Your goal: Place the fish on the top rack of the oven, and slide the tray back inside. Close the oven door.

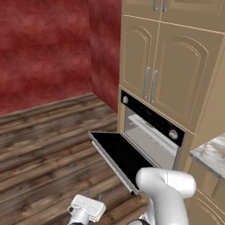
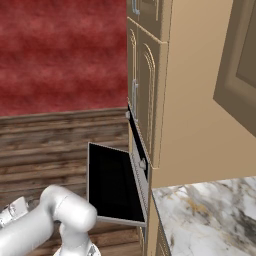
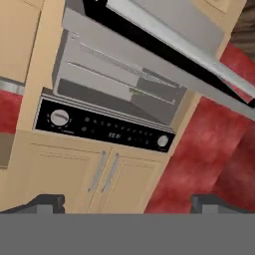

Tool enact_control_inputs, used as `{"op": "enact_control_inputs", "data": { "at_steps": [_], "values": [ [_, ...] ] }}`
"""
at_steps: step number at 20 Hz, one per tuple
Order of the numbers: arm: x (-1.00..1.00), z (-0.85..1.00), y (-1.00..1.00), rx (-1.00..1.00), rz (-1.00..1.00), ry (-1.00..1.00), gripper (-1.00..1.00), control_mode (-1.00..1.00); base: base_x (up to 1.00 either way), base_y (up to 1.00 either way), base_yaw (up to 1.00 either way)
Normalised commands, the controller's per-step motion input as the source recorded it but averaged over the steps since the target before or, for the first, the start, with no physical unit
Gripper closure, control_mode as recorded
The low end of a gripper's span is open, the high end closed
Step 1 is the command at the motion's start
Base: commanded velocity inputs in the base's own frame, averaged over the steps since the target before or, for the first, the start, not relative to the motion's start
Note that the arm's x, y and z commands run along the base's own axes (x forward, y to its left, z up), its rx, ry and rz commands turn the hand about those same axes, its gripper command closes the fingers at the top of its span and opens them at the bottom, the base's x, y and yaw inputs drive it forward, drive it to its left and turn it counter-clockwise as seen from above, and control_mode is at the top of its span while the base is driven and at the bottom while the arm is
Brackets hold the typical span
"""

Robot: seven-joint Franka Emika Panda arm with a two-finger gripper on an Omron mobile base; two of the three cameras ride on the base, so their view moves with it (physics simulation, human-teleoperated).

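The oven [image 1: 151, 117] sits in tan cabinetry, and its black glass oven door [image 1: 121, 156] [image 2: 112, 182] hangs open, lying flat out over the floor. Inside the pale grey cavity the tray [image 1: 141, 123] [image 3: 107, 79] rests on the top level, with a tiny slender greenish-tan thing, seemingly the fish [image 1: 148, 125] [image 3: 133, 90], lying on it. My gripper [image 1: 92, 196] [image 3: 128, 201] hangs low near the floor, left of and below the door's front edge. It is open, holds nothing, and looks up at the oven front from underneath, so the hand view is rolled over.
Tall tan cabinet doors [image 1: 176, 74] with silver handles stand above the oven. A marble counter [image 2: 210, 210] juts out to the right of it. Wooden floor [image 1: 44, 145] stretches left of the open door, backed by a red wall [image 1: 44, 48].
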Motion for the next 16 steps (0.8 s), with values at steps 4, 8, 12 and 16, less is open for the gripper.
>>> {"op": "enact_control_inputs", "data": {
  "at_steps": [4,8,12,16],
  "values": [
    [0.14,-0.47,0.34,0.01,-0.22,-0.01,-1.00,-1.00,0.00,0.00,0.00],
    [0.15,-0.41,0.19,0.13,-0.20,-0.02,-1.00,-1.00,0.00,0.00,0.00],
    [0.02,-0.54,0.00,0.26,-0.11,-0.14,-1.00,-1.00,0.00,0.00,0.00],
    [0.04,-0.63,-0.03,0.27,-0.01,-0.22,-1.00,-1.00,0.00,0.00,0.00]
  ]
}}
